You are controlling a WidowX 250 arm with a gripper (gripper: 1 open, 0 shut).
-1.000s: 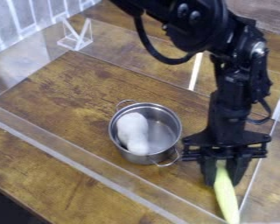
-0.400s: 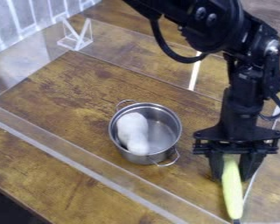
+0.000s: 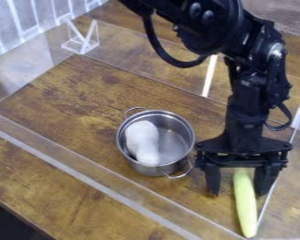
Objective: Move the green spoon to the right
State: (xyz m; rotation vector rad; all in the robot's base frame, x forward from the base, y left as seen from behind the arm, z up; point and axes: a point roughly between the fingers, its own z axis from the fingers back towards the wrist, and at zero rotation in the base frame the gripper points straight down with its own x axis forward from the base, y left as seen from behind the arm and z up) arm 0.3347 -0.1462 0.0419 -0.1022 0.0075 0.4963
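Viewing from my remote station: the gripper (image 3: 242,180) with its two fingers spread, one to either side of the green spoon (image 3: 246,204). A second ago the fingers were drawn in close about the handle; they now stand wider, and I read this as the release. The spoon lies at the near right of the scene, right of the silver pot (image 3: 156,142) and apart from it, handle end toward the near side; its bowl is hidden beneath the gripper. The pot and the white object (image 3: 142,142) within it are unchanged. In my judgement the rightward move is essentially complete. Remaining step: a straight lift, since any sideways drift could let a finger drag the handle.
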